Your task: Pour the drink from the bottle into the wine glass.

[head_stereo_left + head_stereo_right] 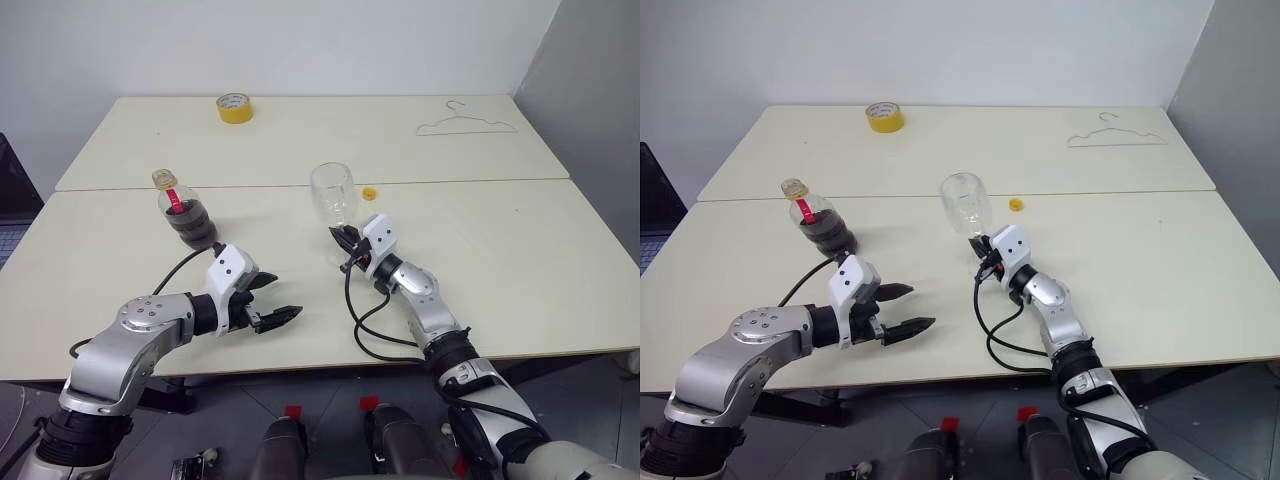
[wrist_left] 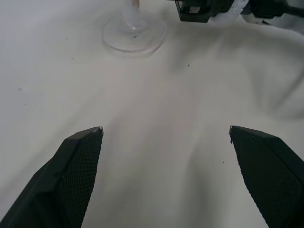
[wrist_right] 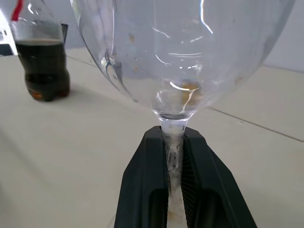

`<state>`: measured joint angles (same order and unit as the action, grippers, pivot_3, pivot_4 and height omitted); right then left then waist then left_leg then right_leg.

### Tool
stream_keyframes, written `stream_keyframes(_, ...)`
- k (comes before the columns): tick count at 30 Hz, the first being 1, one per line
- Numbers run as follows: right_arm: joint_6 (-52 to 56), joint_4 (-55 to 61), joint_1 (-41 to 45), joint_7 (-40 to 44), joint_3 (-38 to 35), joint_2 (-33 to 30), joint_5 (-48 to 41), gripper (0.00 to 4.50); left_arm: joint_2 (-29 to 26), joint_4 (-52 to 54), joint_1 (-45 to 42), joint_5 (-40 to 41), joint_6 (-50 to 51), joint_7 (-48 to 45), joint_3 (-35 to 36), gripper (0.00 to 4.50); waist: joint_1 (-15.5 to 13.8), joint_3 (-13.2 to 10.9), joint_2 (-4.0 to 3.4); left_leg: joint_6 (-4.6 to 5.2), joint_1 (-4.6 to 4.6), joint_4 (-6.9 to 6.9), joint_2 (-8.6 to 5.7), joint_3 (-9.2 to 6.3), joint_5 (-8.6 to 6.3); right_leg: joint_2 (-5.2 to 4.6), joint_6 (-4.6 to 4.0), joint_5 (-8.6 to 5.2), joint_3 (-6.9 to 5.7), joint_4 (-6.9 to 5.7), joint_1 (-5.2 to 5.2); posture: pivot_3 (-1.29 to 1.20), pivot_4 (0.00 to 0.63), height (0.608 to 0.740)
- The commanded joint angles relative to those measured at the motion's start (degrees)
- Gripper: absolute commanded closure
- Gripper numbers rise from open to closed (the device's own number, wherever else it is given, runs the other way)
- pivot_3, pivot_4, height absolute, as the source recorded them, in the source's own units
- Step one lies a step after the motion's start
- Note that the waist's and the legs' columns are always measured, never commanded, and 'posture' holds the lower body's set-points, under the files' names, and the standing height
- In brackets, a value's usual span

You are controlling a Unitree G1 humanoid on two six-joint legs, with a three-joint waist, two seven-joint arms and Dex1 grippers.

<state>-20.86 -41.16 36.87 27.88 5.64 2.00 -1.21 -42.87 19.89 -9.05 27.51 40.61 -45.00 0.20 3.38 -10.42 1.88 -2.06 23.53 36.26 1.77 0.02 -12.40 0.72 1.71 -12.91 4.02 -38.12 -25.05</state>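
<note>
While the table [image 1: 520, 260] gives you wide bare room at centre frame, mind its near edge along the bottom, just behind both arms. The bottle [image 1: 186, 211] stands uncapped at left of centre, part full of drink [image 1: 190, 226]; it looks light, squashy and likely slick, so take it round the lower body. Your left gripper [image 1: 272, 302] hangs spread and empty just below it. The glass [image 1: 332, 192] at centre is brittle and top-heavy; your right gripper [image 1: 346, 243] is clenched on its stem. The cap [image 1: 369, 193] lies just right of it.
</note>
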Motion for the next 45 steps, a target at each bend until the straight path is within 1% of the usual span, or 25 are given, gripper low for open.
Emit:
stream_keyframes(1, -4.8, 0.2, 0.2, -1.8, -0.3, 1.7, -0.4, 4.40, 0.1, 2.3, -0.1, -0.5, -0.5, 0.6, 0.3, 0.00, 0.1, 0.0, 0.00, 0.00, 0.00, 0.00, 0.01, 0.00, 0.00, 0.00, 0.00, 0.00, 0.00, -0.01, 0.00, 0.00, 0.150, 0.740)
stream_keyframes(3, -5.2, -0.2, -0.4, -1.8, -0.4, 2.2, -0.9, 4.40, 0.1, 2.4, 0.0, -0.5, -0.4, 0.7, 0.3, 0.00, 0.1, 0.0, 0.00, 0.00, -0.01, 0.00, 0.01, -0.02, 0.00, 0.01, 0.00, 0.00, -0.01, -0.01, 0.00, 0.00, 0.150, 0.740)
stream_keyframes(7, -2.9, 1.9, -2.7, 0.2, -0.5, 3.0, -3.3, 4.40, 0.0, 2.5, 0.1, -0.9, -0.4, 0.9, 0.3, 0.00, 0.0, 0.0, 0.01, 0.00, -0.01, 0.00, 0.00, -0.01, 0.00, 0.00, 0.00, 0.00, 0.00, 0.00, 0.02, 0.00, 0.150, 0.740)
stream_keyframes(13, 0.2, 4.6, -5.8, -0.3, 0.2, 2.8, -3.0, 4.40, 0.0, 2.4, 0.0, -1.1, -0.3, 0.7, 0.4, 0.00, 0.0, 0.0, 0.01, 0.00, -0.07, 0.00, 0.01, -0.01, 0.00, -0.01, 0.00, 0.00, 0.00, -0.04, 0.06, 0.00, 0.150, 0.740)
stream_keyframes(15, 0.4, 5.0, -6.2, -0.3, 0.5, 2.6, -2.6, 3.68, 0.0, 2.3, -0.2, -1.1, -0.2, 0.6, 0.4, 0.00, 0.0, 0.0, 0.02, 0.00, -0.13, 0.00, 0.01, -0.02, 0.00, 0.00, -0.01, 0.00, -0.01, -0.05, 0.12, 0.00, 0.150, 0.740)
stream_keyframes(17, 0.0, 5.4, -6.3, -0.3, 0.7, 2.6, -2.3, 3.18, 0.0, 2.1, -0.4, -1.1, -0.3, 0.5, 0.4, 0.00, 0.0, 0.0, 0.02, 0.00, -0.18, 0.00, 0.01, -0.02, 0.00, 0.00, -0.01, 0.00, -0.01, -0.04, 0.17, 0.00, 0.150, 0.740)
stream_keyframes(18, -0.1, 5.6, -6.4, -0.3, 0.8, 2.5, -2.2, 2.77, 0.0, 2.0, -0.4, -1.1, -0.3, 0.5, 0.4, 0.00, 0.0, 0.0, 0.02, 0.00, -0.18, 0.00, 0.01, -0.01, 0.00, 0.00, -0.01, 0.00, 0.00, -0.04, 0.17, 0.00, 0.150, 0.740)
stream_keyframes(24, 0.0, 7.0, -6.7, 1.0, 1.5, 1.2, -2.1, 0.76, -0.2, 1.0, -0.3, -0.9, -0.7, 0.1, 1.3, 0.00, 0.0, 0.0, 0.02, 0.00, -0.18, 0.00, 0.01, 0.00, 0.00, 0.00, -0.01, 0.00, 0.00, -0.04, 0.17, 0.00, 0.150, 0.740)
stream_keyframes(25, 0.4, 7.5, -6.9, 1.3, 1.6, 0.9, -2.2, 0.34, -0.2, 0.9, -0.2, -0.8, -0.7, 0.1, 1.7, 0.00, 0.0, 0.0, 0.02, 0.00, -0.18, 0.00, 0.01, 0.00, 0.00, 0.00, -0.01, 0.00, 0.01, -0.04, 0.17, 0.00, 0.150, 0.740)
stream_keyframes(26, 0.8, 8.5, -7.1, 2.1, 2.0, 0.2, -2.2, 0.08, -0.3, 0.6, -0.1, -0.4, -0.8, -0.1, 2.7, 0.00, 0.0, 0.0, 0.02, 0.00, -0.18, 0.00, 0.01, 0.00, 0.00, 0.00, 0.00, 0.00, 0.01, -0.03, 0.17, 0.00, 0.150, 0.740)
stream_keyframes(29, 3.6, 12.9, -7.9, 3.6, 2.4, -1.8, -2.9, 0.04, -0.5, -0.1, 0.3, 1.4, -0.9, -0.4, 6.3, 0.00, 0.0, 0.0, 0.02, 0.00, -0.18, 0.00, 0.01, 0.00, 0.00, 0.00, 0.00, 0.00, 0.00, -0.03, 0.16, 0.00, 0.150, 0.740)
stream_keyframes(34, 7.6, 18.3, -9.3, 5.4, 1.9, -4.6, -4.5, 0.04, -0.5, -1.4, 1.1, 1.8, -1.6, -1.4, 9.0, 0.00, 0.0, 0.0, 0.02, 0.00, -0.18, 0.00, 0.01, 0.00, 0.00, 0.00, 0.00, -0.01, 0.00, -0.03, 0.17, 0.00, 0.150, 0.740)
stream_keyframes(36, 9.5, 20.9, -10.2, 7.3, 2.1, -6.2, -5.3, 0.04, -0.9, -2.1, 1.6, 1.9, -1.9, -1.8, 9.9, 0.00, 0.0, 0.0, 0.02, 0.00, -0.18, 0.00, 0.00, 0.02, 0.00, -0.01, 0.00, -0.01, 0.01, -0.03, 0.17, 0.00, 0.150, 0.740)
stream_keyframes(38, 14.1, 25.5, -11.6, 10.7, 2.8, -8.9, -6.9, 0.04, -1.3, -2.7, 2.8, 3.0, -1.9, -2.2, 12.4, 0.00, 0.0, 0.0, 0.02, 0.00, -0.17, 0.00, 0.01, 0.00, 0.00, 0.00, -0.01, -0.01, 0.00, -0.03, 0.16, 0.00, 0.150, 0.740)
stream_keyframes(40, 20.1, 31.4, -13.1, 15.5, 3.7, -13.6, -8.1, 0.04, -1.5, -2.9, 4.6, 4.7, -1.9, -2.8, 16.8, 0.00, -0.1, 0.0, 0.02, 0.00, -0.16, 0.00, 0.01, 0.01, 0.00, 0.00, -0.01, -0.01, 0.00, -0.01, 0.16, 0.00, 0.150, 0.740)
stream_keyframes(41, 24.7, 34.9, -13.8, 18.2, 4.0, -17.1, -9.1, 0.04, -1.5, -3.0, 5.8, 5.7, -2.1, -3.1, 19.6, 0.00, -0.1, 0.0, 0.03, 0.00, -0.16, 0.00, 0.02, 0.04, 0.00, -0.02, -0.01, -0.02, 0.02, -0.01, 0.15, 0.00, 0.150, 0.740)
stream_keyframes(44, 39.2, 44.3, -14.2, 27.8, 2.8, -31.6, -12.9, 0.04, -0.1, -4.3, 9.4, 8.3, -4.0, -2.0, 29.9, 0.00, -0.2, 0.0, 0.01, 0.00, -0.13, 0.00, -0.01, 0.07, 0.00, -0.06, -0.06, -0.05, 0.02, 0.03, 0.11, 0.00, 0.150, 0.740)
stream_keyframes(45, 42.9, 46.3, -13.9, 30.2, 2.1, -35.4, -14.6, 0.04, 0.4, -4.8, 10.1, 8.8, -4.6, -1.3, 32.2, 0.00, -0.3, 0.0, 0.01, 0.00, -0.13, 0.00, -0.02, 0.08, 0.00, -0.10, -0.20, -0.14, 0.01, 0.04, 0.12, 0.00, 0.150, 0.740)
